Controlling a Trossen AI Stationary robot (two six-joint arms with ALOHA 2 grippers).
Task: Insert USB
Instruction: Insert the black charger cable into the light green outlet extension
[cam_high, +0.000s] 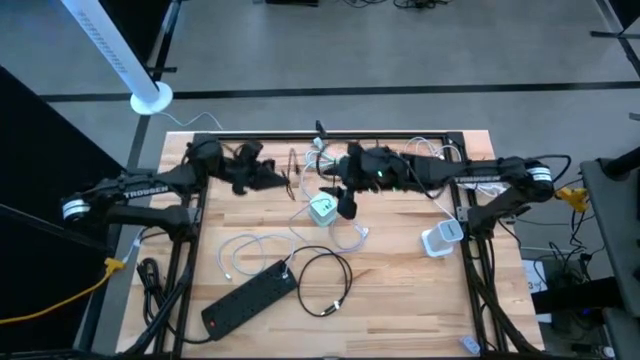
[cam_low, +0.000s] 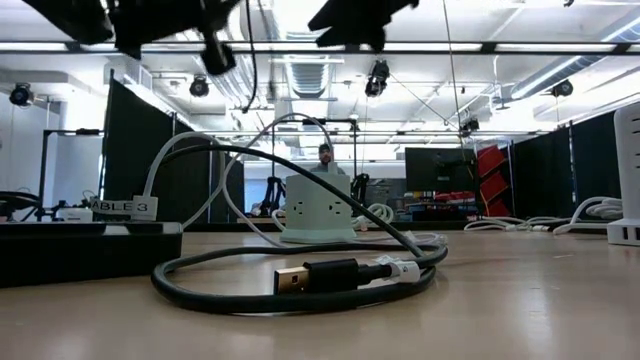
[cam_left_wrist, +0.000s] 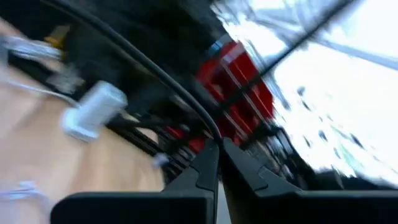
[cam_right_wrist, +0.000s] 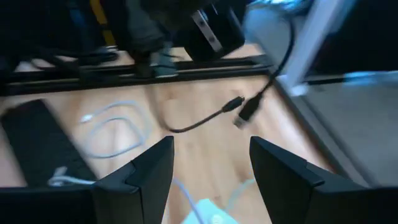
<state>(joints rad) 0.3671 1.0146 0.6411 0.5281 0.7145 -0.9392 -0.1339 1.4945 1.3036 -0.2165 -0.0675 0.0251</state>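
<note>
On the left, the left claw (cam_high: 268, 178) hangs above the back of the counter (cam_high: 400, 290) with its fingers pressed shut on nothing I can see, well clear of the cables, and that arm is moving. Nearer the front on that side lies a black power strip (cam_high: 247, 297), with a white cable (cam_high: 240, 250) looped loosely beside it. Toward the middle, a black cable (cam_high: 330, 280) lies in a coil, its gold-tipped USB plug (cam_low: 293, 279) resting flat on the wood inside the loop; that is the piece to be inserted, and nobody has hold of it. Just behind it stands a small white charging hub (cam_high: 322, 210), upright with its sockets facing out, presumably where the plug must go. The right claw (cam_high: 347, 203) hovers just beside that hub with its fingers spread apart and empty, pointed mostly sideways toward the left claw, seemingly lining up for a pick. Farther right, another white charger block (cam_high: 441, 240) sits near the counter's edge, well apart from the action.
</note>
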